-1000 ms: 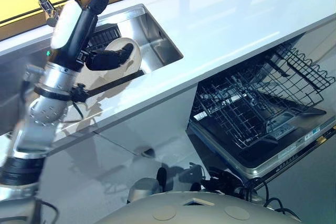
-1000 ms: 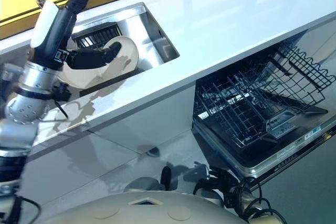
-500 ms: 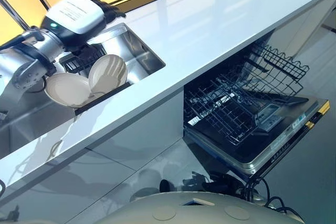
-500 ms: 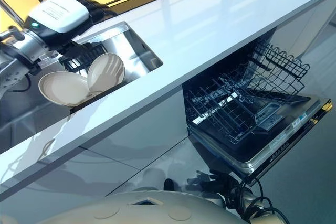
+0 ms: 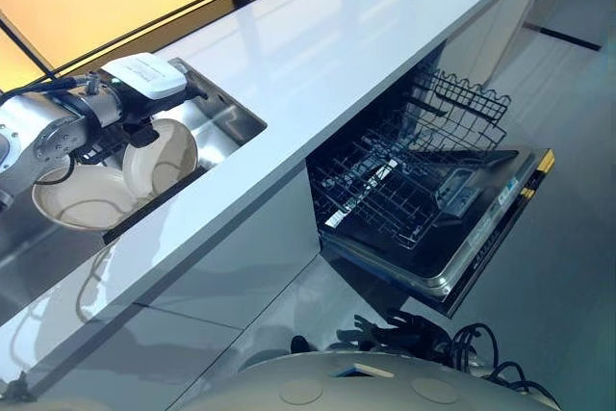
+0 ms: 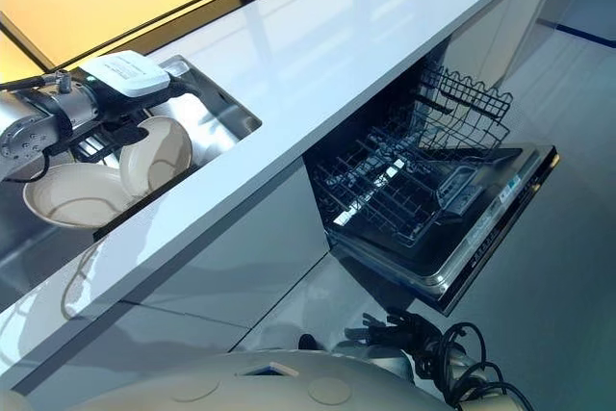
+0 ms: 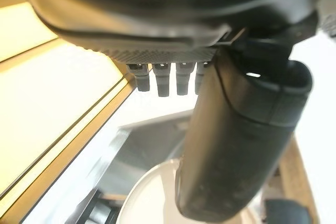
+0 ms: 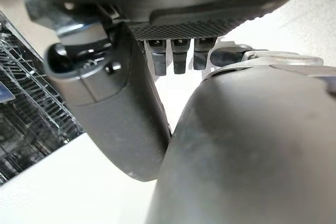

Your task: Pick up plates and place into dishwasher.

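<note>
Plates in sink at counter's left end, one upright, one flat; left hand has dropped onto upright plate's rim, grip cannot tell; pick-up likely starting; dishwasher rack open, empty.

A kitchen: steel sink, white countertop, open dishwasher.

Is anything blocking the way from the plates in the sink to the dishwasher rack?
Nothing visible blocks it. The two plates lean in the sink under the left hand. The countertop between is bare, and the dishwasher rack is pulled out over the open door.
</note>
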Controlling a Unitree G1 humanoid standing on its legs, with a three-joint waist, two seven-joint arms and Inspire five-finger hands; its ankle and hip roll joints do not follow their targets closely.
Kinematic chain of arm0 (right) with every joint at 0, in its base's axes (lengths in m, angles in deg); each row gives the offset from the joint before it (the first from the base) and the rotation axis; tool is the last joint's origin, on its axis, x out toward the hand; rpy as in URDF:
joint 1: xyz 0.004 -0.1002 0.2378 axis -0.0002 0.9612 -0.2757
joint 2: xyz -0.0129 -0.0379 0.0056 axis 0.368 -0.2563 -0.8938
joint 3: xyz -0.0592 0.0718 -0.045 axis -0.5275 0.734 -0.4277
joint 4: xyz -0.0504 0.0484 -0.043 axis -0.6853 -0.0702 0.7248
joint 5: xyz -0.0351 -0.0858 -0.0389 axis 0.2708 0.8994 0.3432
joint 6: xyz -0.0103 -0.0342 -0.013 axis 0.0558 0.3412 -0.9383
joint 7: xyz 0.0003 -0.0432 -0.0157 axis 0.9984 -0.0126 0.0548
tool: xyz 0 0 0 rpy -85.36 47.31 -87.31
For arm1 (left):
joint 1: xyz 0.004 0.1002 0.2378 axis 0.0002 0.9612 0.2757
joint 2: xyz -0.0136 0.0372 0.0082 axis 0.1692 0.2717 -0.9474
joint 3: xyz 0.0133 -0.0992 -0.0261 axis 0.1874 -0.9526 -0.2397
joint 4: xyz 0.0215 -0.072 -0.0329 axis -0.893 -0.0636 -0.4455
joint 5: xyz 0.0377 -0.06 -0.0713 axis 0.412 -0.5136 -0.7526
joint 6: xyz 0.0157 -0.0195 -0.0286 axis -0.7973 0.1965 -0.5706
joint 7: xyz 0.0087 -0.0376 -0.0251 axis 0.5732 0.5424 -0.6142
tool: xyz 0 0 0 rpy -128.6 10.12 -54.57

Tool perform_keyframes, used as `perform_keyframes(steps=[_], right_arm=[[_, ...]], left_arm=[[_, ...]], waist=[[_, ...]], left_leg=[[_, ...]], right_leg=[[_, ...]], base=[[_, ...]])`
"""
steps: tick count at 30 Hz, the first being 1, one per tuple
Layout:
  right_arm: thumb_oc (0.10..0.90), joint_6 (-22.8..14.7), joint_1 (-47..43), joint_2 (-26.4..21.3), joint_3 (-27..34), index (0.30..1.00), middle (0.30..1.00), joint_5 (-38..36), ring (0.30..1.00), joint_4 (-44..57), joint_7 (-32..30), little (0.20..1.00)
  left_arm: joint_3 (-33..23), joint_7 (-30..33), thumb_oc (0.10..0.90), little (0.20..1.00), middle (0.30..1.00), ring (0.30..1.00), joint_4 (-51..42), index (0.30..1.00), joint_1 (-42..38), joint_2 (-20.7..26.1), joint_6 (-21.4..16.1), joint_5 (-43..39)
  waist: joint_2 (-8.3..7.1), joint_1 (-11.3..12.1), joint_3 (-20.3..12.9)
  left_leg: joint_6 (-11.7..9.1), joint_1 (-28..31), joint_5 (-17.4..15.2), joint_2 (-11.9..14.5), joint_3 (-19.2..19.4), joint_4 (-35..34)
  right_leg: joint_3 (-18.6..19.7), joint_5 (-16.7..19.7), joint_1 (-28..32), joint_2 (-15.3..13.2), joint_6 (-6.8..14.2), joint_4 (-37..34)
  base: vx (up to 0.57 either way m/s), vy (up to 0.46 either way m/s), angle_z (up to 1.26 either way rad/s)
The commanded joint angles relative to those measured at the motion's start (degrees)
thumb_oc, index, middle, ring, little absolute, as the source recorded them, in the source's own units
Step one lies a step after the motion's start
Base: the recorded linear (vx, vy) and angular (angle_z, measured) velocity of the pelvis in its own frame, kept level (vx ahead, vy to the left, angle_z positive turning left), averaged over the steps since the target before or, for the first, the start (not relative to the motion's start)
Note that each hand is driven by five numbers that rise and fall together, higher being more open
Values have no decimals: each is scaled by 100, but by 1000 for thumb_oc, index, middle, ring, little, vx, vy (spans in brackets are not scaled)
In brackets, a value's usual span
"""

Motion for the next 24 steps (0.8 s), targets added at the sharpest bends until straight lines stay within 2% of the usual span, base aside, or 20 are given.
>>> perform_keyframes(steps=[1, 7, 14, 19, 24], right_arm=[[800, 11, 51, -327, 38, 900, 900, -28, 900, 35, 63, 900], [800, 101, 18, -315, 7, 900, 900, -27, 900, 120, 36, 900], [800, 149, -11, -361, 65, 900, 900, -22, 900, 151, -14, 900], [800, 142, -5, -386, 54, 900, 900, 67, 900, 178, -16, 900], [800, 148, -24, -424, 34, 900, 900, 98, 900, 204, 9, 900]], left_arm=[[-168, 96, 800, 900, 900, 900, 729, 900, -1610, 527, 361, -17], [79, -23, 800, 900, 900, 900, 1245, 900, -1845, 442, 273, 164], [524, -96, 800, 900, 900, 900, 1366, 900, -2210, 479, 98, 153], [774, 211, 800, 900, 900, 900, 1430, 900, -2456, 410, 261, 54], [939, 186, 800, 900, 900, 900, 1504, 900, -2550, 250, 363, -11]], waist=[[133, -2, 54], [114, -49, 114], [89, -56, 172], [56, -90, 220], [30, -120, 291]], left_leg=[[231, 197, -868, -374, 200, 171], [300, 158, -938, -410, 292, 242], [340, 69, -980, -447, 364, 319], [378, 8, -1000, -479, 400, 347], [407, -57, -1009, -498, 425, 391]], right_leg=[[-19, -287, -468, -100, 691, 697], [47, -221, -684, -173, 788, 893], [80, -136, -856, -238, 870, 1015], [131, -72, -998, -272, 918, 1120], [179, -41, -1129, -305, 948, 1232]], base=[[26, 83, -8], [18, 77, -11], [17, 66, -8], [21, 72, -3], [8, 59, -3]])
